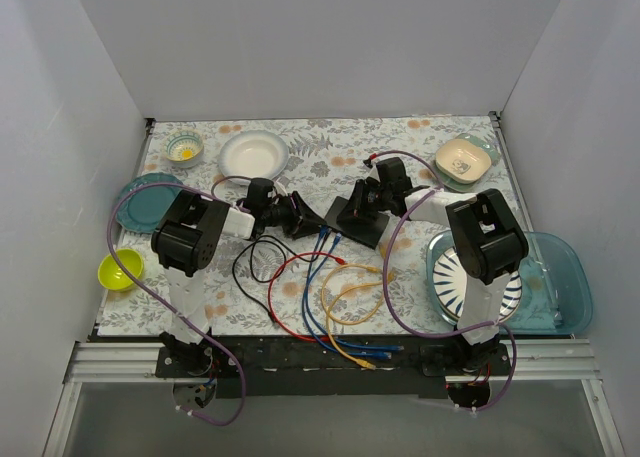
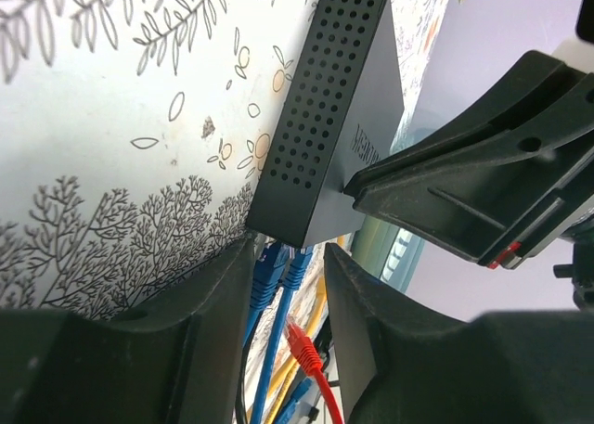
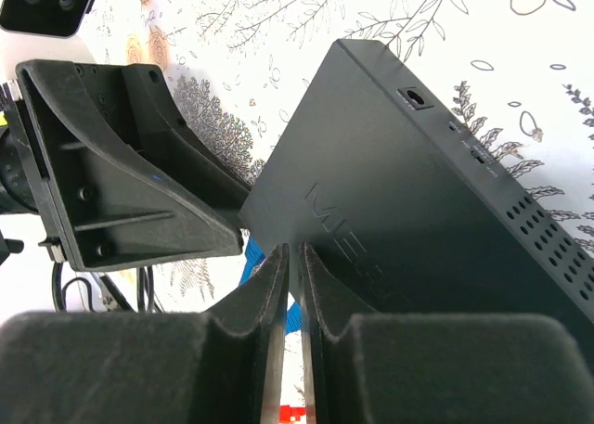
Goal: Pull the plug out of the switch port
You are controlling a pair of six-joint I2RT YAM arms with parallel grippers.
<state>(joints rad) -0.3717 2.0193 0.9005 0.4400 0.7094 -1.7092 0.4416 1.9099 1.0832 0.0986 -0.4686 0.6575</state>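
Switch (image 1: pixel 360 227) lies tilted near the centre of the surface (image 1: pixel 420 137). Left gripper (image 2: pixel 288 299) is partly open, jaws flanking two blue plugs (image 2: pixel 299 264) seated in the switch. Right gripper (image 3: pixel 292 266) is almost closed and empty, tips against the switch's top face.

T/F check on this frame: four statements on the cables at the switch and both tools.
1. Two blue plugs sit in the switch. True.
2. The red plug is seated in a port. False: it lies loose, outside the switch.
3. The left tool is clamped shut on a plug. False: it is open, with one finger on either side of the blue plugs.
4. The right tool has its fingers all but together, with the tips at the switch's top face. True.
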